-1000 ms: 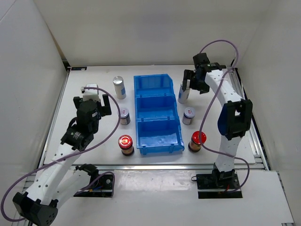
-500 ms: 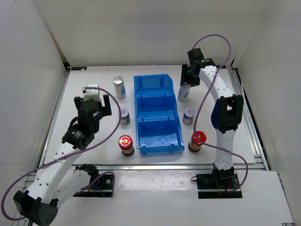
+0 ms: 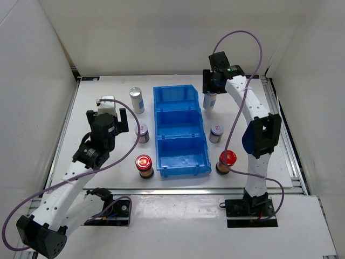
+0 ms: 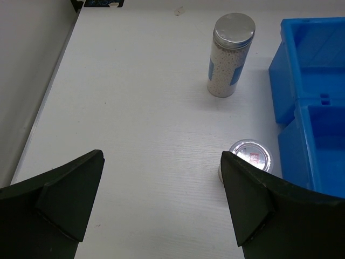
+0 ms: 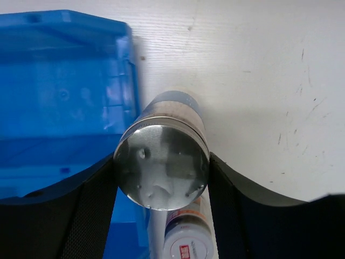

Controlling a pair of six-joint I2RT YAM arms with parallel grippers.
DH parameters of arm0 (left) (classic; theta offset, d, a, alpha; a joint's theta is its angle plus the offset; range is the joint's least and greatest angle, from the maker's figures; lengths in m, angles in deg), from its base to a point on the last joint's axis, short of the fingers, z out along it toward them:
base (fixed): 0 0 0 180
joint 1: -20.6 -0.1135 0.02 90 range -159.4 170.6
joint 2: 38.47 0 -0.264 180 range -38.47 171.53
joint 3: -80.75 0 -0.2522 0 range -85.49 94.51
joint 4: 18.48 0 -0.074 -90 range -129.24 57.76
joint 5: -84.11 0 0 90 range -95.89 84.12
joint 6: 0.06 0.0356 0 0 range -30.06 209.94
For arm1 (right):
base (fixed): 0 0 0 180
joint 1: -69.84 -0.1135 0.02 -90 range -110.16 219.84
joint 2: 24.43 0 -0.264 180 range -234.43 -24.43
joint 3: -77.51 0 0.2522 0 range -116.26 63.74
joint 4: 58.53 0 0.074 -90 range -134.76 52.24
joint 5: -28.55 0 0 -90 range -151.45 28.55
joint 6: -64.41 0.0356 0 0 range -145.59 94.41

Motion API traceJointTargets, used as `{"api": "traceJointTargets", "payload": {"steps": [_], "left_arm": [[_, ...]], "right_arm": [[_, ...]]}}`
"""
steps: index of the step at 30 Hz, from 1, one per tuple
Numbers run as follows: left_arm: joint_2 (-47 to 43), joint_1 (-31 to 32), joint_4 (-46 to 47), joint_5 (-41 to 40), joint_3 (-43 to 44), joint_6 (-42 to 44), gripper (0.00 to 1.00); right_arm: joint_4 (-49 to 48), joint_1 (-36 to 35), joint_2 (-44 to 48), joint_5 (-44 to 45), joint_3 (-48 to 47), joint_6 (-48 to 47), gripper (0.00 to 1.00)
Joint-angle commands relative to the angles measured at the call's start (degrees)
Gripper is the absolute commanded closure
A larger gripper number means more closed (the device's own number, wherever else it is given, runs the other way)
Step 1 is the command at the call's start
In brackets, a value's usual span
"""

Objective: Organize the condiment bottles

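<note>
My right gripper [image 3: 211, 90] [image 5: 161, 175] is shut on a tall silver-capped bottle [image 3: 209, 100] [image 5: 161, 162], just right of the blue bin's [image 3: 180, 129] far compartment. A second tall bottle [image 3: 137, 100] [image 4: 232, 54] stands left of the bin. One short white-lidded jar [image 3: 142, 133] [image 4: 250, 156] sits by the bin's left wall, another [image 3: 216, 133] [image 5: 186, 240] to its right. Two red-capped jars [image 3: 144, 164] [image 3: 227, 161] stand near the front corners. My left gripper [image 3: 115, 116] [image 4: 161, 205] hangs open over bare table, nothing between its fingers.
The blue bin [image 4: 312, 102] [image 5: 64, 91] has three compartments in a row down the middle of the white table [image 3: 108, 91]. White walls enclose the table at the back and on both sides. A purple cable loops above each arm.
The right gripper has shut on the tall bottle, and the right arm has shifted back and left with it. The left arm has barely moved.
</note>
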Motion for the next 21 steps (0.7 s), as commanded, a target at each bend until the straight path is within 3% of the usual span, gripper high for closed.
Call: {"api": "traceJointTargets", "payload": {"steps": [1,9,21], "left_arm": [[0.09,0.21,0.74,-1.04,-0.35,0.14,0.0],[0.09,0.21,0.74,-1.04,-0.35,-0.39,0.0],[0.09,0.21,0.74,-1.57,-0.35,-0.39,0.0]], "right_arm": [[-5.86,-4.21,7.75,4.0,-4.11,-3.2,0.99],[-6.58,-10.29,1.87,4.0,-12.01,-5.41,0.99],[-6.58,-11.52,-5.95,-0.12,-11.4,-3.03,0.99]]}}
